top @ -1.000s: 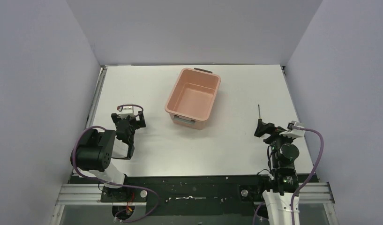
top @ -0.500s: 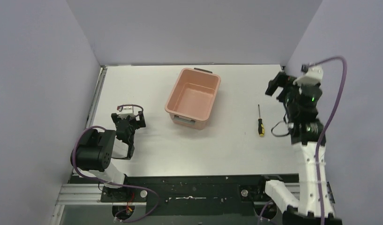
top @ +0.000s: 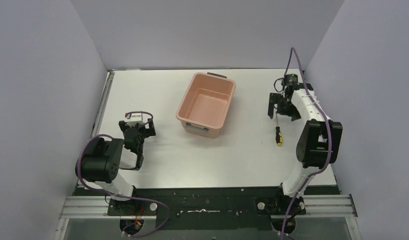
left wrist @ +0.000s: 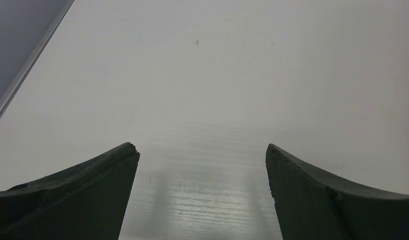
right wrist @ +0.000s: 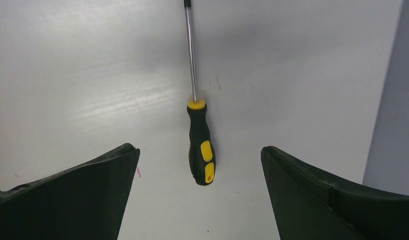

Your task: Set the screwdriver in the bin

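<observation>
The screwdriver [top: 278, 134], with a yellow-and-black handle and a thin dark shaft, lies on the white table right of the bin, its shaft pointing to the far side. In the right wrist view it [right wrist: 201, 150] lies lengthwise between my fingers, untouched. My right gripper [top: 282, 111] is open and hovers over the handle; its wrist view [right wrist: 199, 150] shows the jaws wide apart. The salmon-pink bin [top: 220, 87] stands empty at the table's far middle. My left gripper [top: 137, 131] is open and empty at the near left, over bare table [left wrist: 201, 147].
Grey walls close the table on the left, back and right; the right wall [right wrist: 397, 75] is close beside the screwdriver. The right arm's elbow [top: 318, 145] hangs over the near right of the table. A metal rail [top: 104, 100] runs along the left edge.
My right arm rose from its low near-edge pose, swung out to the far right, and now points its open gripper down over the screwdriver. The screwdriver, bin and left arm have not moved.
</observation>
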`<state>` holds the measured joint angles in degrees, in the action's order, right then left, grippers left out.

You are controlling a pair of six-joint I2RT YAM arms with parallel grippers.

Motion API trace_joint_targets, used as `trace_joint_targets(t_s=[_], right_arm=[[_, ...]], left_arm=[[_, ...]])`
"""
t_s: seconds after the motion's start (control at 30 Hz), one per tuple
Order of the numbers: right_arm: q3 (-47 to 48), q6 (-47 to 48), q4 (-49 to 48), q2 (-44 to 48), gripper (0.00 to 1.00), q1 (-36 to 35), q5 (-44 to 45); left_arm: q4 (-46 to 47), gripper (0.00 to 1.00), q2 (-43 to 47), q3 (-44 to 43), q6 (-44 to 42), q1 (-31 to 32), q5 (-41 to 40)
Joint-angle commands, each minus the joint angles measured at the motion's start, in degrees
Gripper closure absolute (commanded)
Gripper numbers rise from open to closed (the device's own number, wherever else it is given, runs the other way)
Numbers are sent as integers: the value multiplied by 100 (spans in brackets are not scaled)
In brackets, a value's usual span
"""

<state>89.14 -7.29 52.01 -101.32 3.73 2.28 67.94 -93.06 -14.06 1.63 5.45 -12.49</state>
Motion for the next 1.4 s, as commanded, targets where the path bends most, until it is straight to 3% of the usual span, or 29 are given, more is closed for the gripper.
trace_joint_targets(t_s=[0.0,0.13,0.23,0.47,0.53,0.83,0.97,1.1,1.23,1.37], right_arm=[[-938,-62,-418,29,1,40,341],[-1636,-135,-958,-279,6,49,257],[-1879,-175,-1210,-469,16,64,259],[-1898,-118,-1295,-692,75,144,327],[-1718,-114,-1087,-680,100,147,339],[809,-340,1020,-151,100,146,127],[1884,-675,1507,-172,100,141,22],[2155,-1207,928,-89,100,-210,-590],[1776,-2328,-1006,235,100,-1949,-173],[2406,-2528,-1541,-302,100,-3218,425]], left_arm=[[159,3,83,-35,-35,-36,113],[159,3,85,-35,-36,-37,113],[161,3,80,-35,-31,-36,107],[160,3,83,-34,-38,-36,107],[163,3,86,-31,-36,-36,109],[161,3,85,-35,-37,-36,114],[159,3,84,-35,-33,-37,115],[158,3,81,-35,-36,-36,115],[152,3,85,-35,-31,-36,113],[159,3,78,-27,-32,-36,110]])
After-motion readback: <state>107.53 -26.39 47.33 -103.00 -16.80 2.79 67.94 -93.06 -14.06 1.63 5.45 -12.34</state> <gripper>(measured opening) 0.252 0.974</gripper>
